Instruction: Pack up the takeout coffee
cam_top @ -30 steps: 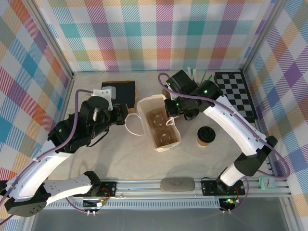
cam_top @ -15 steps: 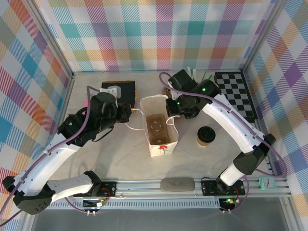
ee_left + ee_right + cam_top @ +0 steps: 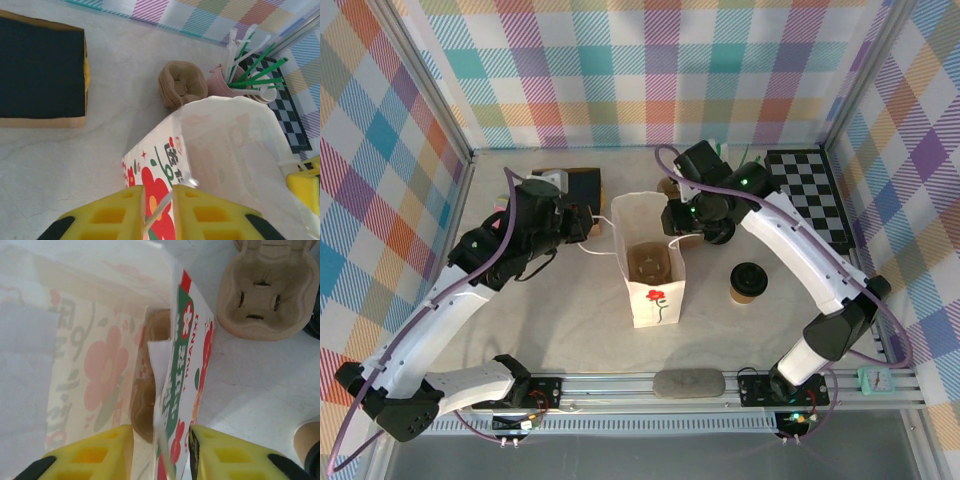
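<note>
Squarely mid-worktop stands the open white paper bag, with the takeout coffee outside it.
Upright, the bag holds a brown cup carrier at its bottom. The right pincer straddles the bag's right wall, fingers apart and not pinching. The left pincer has its fingers slightly apart around the handle cord. Behind lie a checkered mat, a black pad, a second cup carrier and a pink cup of straws. The coffee, lid on, stands right of the bag and clear of it, beside the right forearm, with the bag's wall between it and the opening.
</note>
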You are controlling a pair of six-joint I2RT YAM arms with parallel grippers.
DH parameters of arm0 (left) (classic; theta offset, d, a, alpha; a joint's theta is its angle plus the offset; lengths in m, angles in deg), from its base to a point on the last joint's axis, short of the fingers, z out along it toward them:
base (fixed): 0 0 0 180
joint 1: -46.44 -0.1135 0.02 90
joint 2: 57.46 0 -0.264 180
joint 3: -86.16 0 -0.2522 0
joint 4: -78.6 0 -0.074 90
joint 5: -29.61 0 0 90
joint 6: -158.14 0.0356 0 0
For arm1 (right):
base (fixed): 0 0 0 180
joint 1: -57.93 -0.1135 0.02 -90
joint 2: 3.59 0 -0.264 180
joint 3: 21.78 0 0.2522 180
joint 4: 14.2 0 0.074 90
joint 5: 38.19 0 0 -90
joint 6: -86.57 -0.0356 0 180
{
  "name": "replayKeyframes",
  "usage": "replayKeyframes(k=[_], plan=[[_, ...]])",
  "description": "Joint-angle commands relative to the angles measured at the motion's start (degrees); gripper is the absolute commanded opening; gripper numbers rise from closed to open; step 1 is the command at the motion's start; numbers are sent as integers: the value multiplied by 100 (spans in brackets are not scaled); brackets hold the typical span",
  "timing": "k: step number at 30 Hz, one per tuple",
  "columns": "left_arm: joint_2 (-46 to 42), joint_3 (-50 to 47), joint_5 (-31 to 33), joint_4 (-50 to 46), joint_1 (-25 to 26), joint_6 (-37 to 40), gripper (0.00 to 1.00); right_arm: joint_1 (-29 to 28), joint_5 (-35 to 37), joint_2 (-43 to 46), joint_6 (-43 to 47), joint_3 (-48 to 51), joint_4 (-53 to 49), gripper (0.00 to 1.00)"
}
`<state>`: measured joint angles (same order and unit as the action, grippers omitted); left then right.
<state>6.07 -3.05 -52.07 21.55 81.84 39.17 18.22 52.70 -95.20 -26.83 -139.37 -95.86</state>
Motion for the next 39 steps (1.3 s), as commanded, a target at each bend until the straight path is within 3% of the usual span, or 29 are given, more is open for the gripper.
replayKeyframes(k=[1,9,12,17,20,22,23,33,39], plan=[[96,63,-155,128,-162,165,27,50,-49,-141,15,-167,32,48],[377,684,-13,-93,-253,452,60,77,71,-328,309,-884,-234,85],[412,960,96,-225,-261,552,67,76,160,-366,464,-1303,-361,99],[230,1106,220,-238,-261,732,73,81,553,-331,645,-1913,-628,99],[-256,690,-199,372,-261,1016,76,127,919,-289,705,-2200,-863,99],[-598,402,-356,683,-261,1080,89,205,1275,-163,653,-2286,-961,99],[-677,371,-328,671,-261,1091,91,253,1405,-79,631,-2270,-955,99],[-1384,-369,269,347,-261,731,93,1034,1825,734,365,-1886,-1127,99],[-1566,-967,602,175,-262,269,93,1430,1668,1497,73,-554,-843,99]])
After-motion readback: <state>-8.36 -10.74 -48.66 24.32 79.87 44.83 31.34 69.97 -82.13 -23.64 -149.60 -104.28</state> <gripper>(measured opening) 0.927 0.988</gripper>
